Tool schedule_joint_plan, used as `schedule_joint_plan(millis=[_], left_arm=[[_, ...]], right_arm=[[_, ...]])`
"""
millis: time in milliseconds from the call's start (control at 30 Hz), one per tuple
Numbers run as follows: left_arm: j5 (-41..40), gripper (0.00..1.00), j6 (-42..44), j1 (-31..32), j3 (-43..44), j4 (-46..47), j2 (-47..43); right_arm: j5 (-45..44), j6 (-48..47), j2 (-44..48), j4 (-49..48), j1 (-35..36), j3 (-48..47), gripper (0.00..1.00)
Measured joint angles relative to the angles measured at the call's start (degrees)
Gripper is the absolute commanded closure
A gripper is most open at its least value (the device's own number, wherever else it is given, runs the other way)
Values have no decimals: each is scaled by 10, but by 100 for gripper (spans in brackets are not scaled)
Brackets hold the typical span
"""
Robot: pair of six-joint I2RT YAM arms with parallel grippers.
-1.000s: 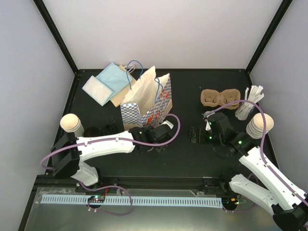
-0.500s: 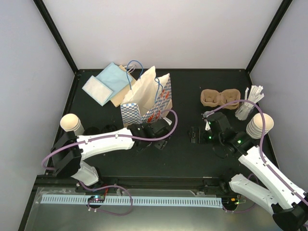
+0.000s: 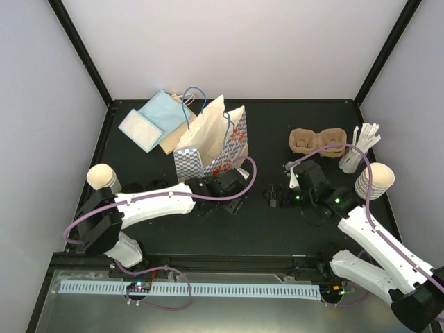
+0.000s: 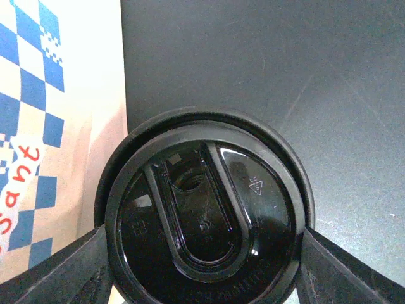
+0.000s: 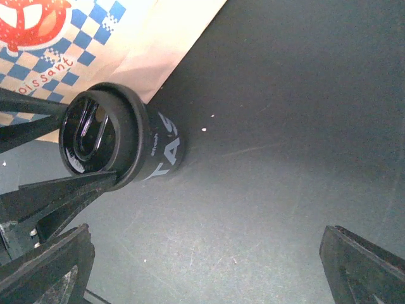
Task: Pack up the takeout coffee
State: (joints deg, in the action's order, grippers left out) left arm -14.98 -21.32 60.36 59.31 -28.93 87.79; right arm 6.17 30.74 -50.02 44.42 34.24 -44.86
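Note:
A black cup (image 5: 149, 149) with white lettering and a black lid (image 4: 202, 215) stands against the foot of the blue-checked bag (image 3: 211, 146). My left gripper (image 4: 204, 244) is shut on it, one finger at each side of the lid rim; in the top view that gripper (image 3: 231, 194) covers the cup. My right gripper (image 3: 274, 196) stands open a short way to the cup's right, nothing between its fingers (image 5: 47, 266). The brown two-hole cup tray (image 3: 316, 141) lies at the back right. Stacks of tan cups stand at the right (image 3: 373, 180) and left (image 3: 103, 177).
White stir sticks (image 3: 361, 149) stand in a holder beside the right cup stack. Pale blue napkins (image 3: 152, 119) lie at the back left behind the bag. Black posts and white walls close in the table.
My right gripper has slid left, closer to the cup. My left gripper has shifted slightly to the right, still closed on the cup.

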Motion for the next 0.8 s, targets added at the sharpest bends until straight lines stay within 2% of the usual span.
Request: schedule_joint_plan(millis=[467,800], left_arm=[[25,30,6,-10,2,23,10],[82,33,38,-12,2,38,11]], right_arm=[[105,18,-78,-116,0,53,6],[120,41,-90,-170,0,53,11]])
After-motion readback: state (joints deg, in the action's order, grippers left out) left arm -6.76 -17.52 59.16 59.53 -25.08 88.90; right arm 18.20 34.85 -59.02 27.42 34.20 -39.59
